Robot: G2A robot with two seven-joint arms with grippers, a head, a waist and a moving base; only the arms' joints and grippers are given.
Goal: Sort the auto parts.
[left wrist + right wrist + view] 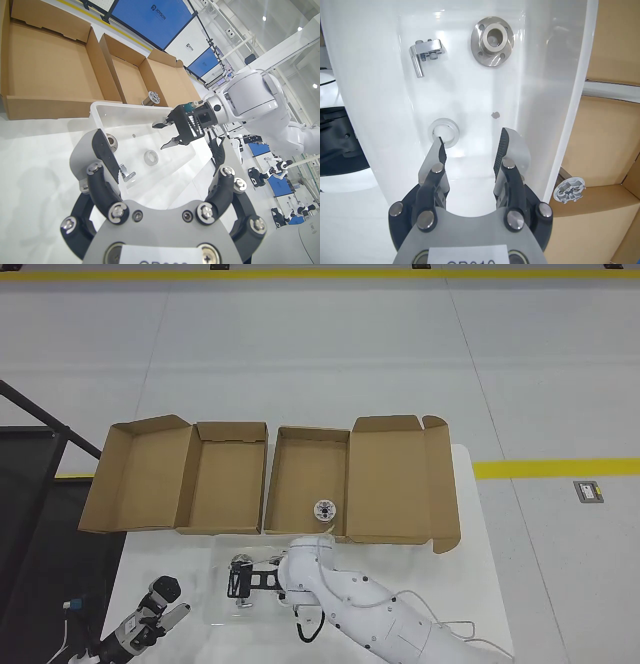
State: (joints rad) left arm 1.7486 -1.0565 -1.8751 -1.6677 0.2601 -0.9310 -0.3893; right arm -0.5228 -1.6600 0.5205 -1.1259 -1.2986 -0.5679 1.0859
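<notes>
Pick step, I'd say. Right pincer (472, 137) is open and empty, low inside the white tray (570, 105), with one fingertip overlapping the small ring (454, 131). The flange (492, 60) and bracket (426, 50) lie farther along the tray, apart from each other. One finned part (324, 508) already sits in the right box (305, 459). Left pincer (172, 602) is open, beside the tray at the surface's (480, 564) near corner. Next move likely needs the jaws centred over the ring before closing. It's low and smooth, so it may slip.
</notes>
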